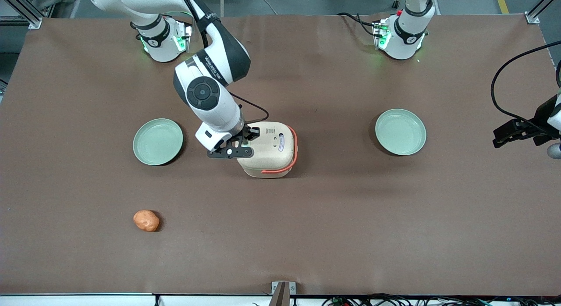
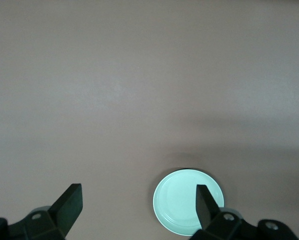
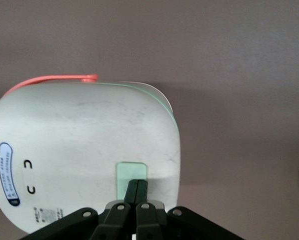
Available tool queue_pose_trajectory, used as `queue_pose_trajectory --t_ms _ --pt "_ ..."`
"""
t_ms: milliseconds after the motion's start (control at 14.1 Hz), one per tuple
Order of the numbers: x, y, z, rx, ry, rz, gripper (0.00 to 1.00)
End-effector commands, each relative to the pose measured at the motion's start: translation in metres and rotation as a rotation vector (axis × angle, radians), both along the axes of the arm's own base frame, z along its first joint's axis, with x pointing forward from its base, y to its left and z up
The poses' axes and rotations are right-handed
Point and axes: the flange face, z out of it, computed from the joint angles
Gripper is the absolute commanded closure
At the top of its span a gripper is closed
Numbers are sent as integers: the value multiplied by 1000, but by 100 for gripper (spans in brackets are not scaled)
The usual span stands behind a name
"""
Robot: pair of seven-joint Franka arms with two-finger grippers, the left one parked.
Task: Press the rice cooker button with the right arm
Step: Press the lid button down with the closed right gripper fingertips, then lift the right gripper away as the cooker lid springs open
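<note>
Orange lump (image 1: 146, 220) sits nearest the front cam on the brown bench (image 1: 333, 218). Mid-bench, rice cooker (image 1: 271, 149) stands btwn two green plates (image 1: 158, 141) (image 1: 400, 131). Gripper (image 3: 136, 189) w/ jaws pinched together, tip on cooker's pale green button (image 3: 131, 173).

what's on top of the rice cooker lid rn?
The claw, fingers shut together, with its tip on the mint-green button of the rice cooker. Part of the button is covered by the fingers. Also on the lid: a blue label. The inside is hidden by the closed lid.
</note>
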Motion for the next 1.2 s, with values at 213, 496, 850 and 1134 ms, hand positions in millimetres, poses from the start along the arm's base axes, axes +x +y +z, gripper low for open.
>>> queue_pose_trajectory --t_ms 213,496,850,1134 --pt "-10 -20 69 13 35 -18 97" --pt "17 -74 91 23 12 -106 75" --pt "56 -173 119 24 -6 -251 0" --pt "81 -277 154 6 6 -386 0"
